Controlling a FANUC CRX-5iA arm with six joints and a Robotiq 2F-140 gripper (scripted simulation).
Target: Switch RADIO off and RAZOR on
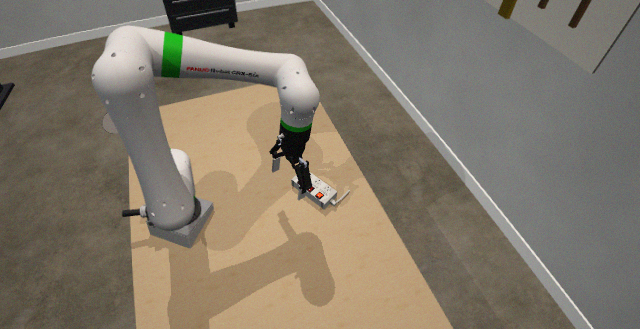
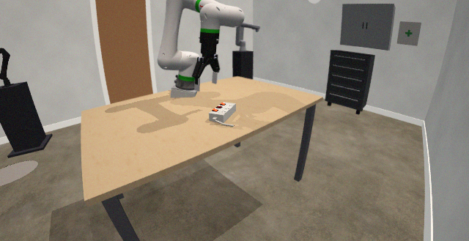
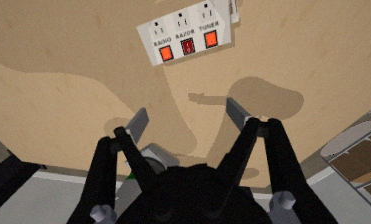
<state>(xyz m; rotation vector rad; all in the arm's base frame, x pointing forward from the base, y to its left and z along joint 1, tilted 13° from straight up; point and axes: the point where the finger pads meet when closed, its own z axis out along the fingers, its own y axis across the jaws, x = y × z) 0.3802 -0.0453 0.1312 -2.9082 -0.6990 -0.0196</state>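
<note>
power strip (image 3: 185, 35) face-up | RADIO switch (image 3: 166, 52) lit, RAZOR switch (image 3: 188, 46) dark | gripper (image 3: 187, 114) raised off to the side of strip, fingers spread wide, empty | tip: close fingers first, press w/ one tip, RADIO end.
</note>
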